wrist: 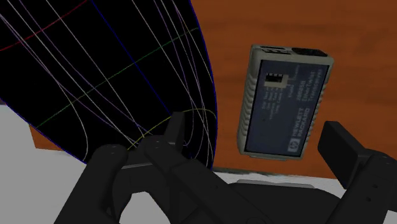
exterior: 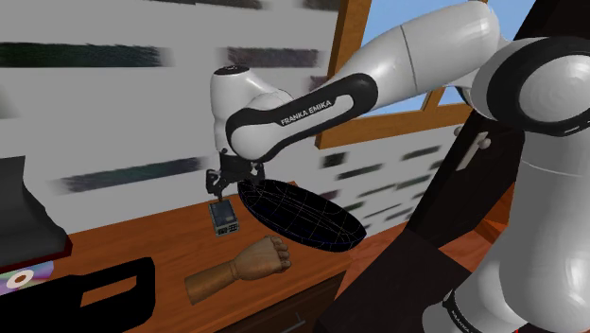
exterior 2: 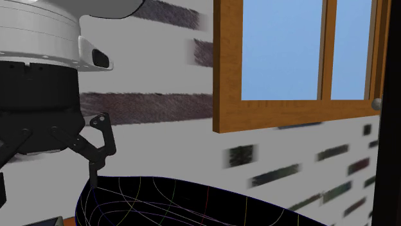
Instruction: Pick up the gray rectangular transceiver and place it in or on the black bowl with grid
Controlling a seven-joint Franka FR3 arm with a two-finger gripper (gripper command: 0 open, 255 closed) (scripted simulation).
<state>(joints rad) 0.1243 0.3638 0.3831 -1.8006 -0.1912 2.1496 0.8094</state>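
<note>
Entry: gray rectangular transceiver [wrist: 283, 98], lying flat on the wooden table [exterior: 142, 236], not held.
Detail: your hand [wrist: 253, 132] hangs over it with fingers [wrist: 343, 149] spread wide, one to each side and neither touching, seemingly a little above it. The black bowl with coloured grid lines [exterior: 303, 216] sits just beside the transceiver, toward the shoulder view's right, with a strip of table between them.

Glossy white robot arm [exterior: 416, 52] with black joints
Rounded white shells meet black bands, one lettered "FRANKA EMIKA" [exterior: 304, 111] in white; the matte black two-finger gripper [wrist: 253, 127] has angular, hinged linkages.
</note>
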